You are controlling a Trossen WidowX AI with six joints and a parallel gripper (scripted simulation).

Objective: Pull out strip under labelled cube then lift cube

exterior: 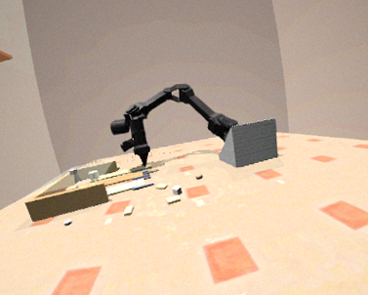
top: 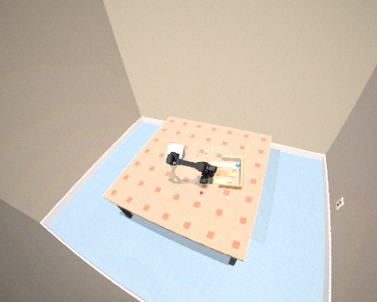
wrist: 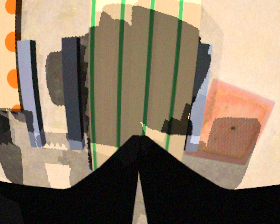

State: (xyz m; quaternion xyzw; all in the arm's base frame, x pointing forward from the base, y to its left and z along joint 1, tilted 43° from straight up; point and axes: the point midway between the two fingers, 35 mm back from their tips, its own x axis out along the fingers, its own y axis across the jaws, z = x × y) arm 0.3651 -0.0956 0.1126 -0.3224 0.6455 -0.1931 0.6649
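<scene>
Just outside the wooden tray's (exterior: 66, 200) open end: gripper (exterior: 144, 162) fully shut, nothing between its fingers, tip down on a cream strip (wrist: 138, 35) marked with four green lines. Beside that strip, toward the tray's near wall: two more strips, an orange one and then a pale one, with dark blue ends (exterior: 131, 186). Inside the tray: two small pale cubes (exterior: 93, 174); cannot tell which bears the label. Scattered over the table (exterior: 281, 214) in front of the tray: six small loose pieces.
</scene>
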